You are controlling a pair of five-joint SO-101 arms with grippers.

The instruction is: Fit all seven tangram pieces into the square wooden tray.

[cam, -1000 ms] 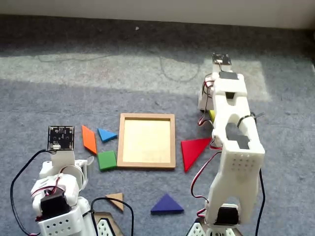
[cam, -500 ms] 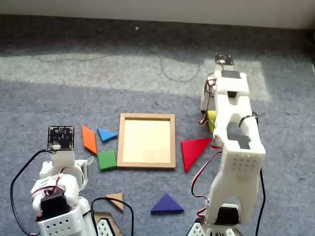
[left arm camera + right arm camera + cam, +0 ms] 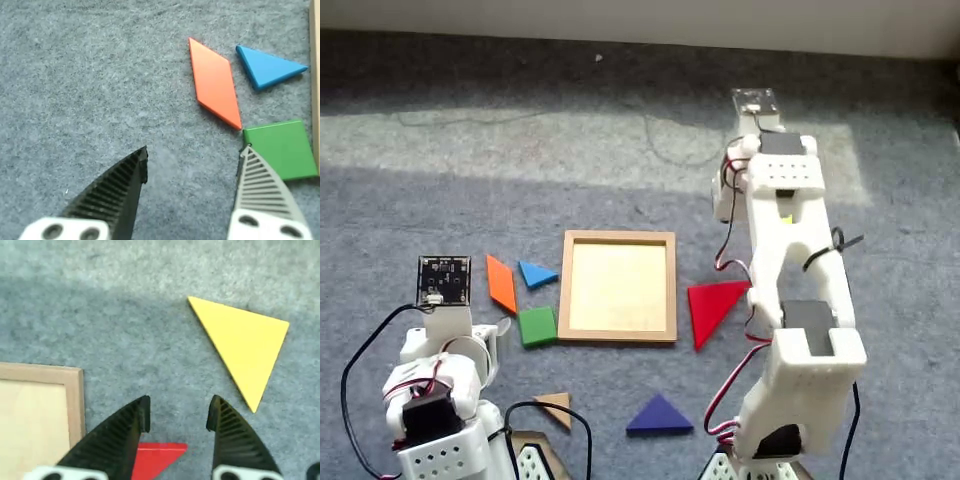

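Right gripper spread, empty; its arm has swung farther out, bringing it beside yellow triangle, right of tray; grasp pending; left gripper spread, idle; all seven pieces outside tray.

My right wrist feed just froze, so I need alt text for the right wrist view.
The right pincer hangs open over grey carpet, holding nothing, with a yellow triangle lying flat just beyond one tip. A corner of the wooden tray sits to the other side, and a red triangle shows in the gap.
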